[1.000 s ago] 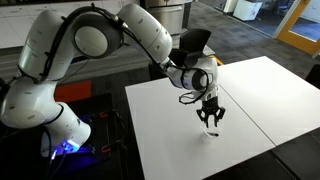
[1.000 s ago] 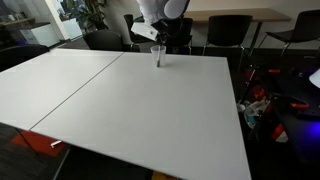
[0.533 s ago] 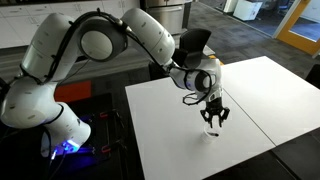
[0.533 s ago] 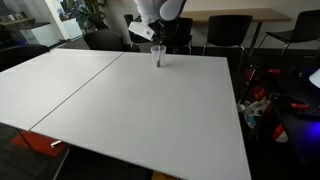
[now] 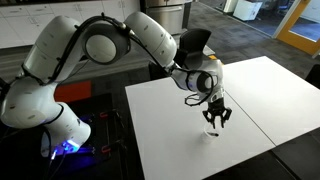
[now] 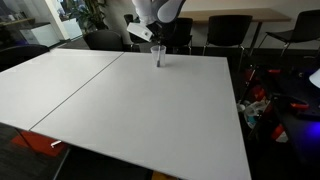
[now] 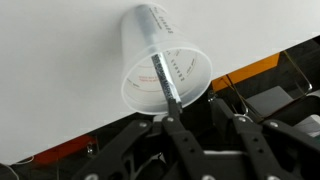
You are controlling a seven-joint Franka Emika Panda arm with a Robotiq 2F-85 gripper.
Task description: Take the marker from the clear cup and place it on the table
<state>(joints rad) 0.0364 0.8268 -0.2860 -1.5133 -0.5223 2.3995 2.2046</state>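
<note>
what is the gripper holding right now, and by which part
Nothing yet: the fingers stand open by the clear cup, and the marker leans inside it, ungripped.

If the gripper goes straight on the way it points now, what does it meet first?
Probably the top of the thin dark marker leaning in the clear plastic cup, just ahead of the open gripper. Depth is unclear.

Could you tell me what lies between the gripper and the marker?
In the wrist view, nothing: the marker's top end sticks out past the clear cup's rim, just ahead of the open gripper.
</note>
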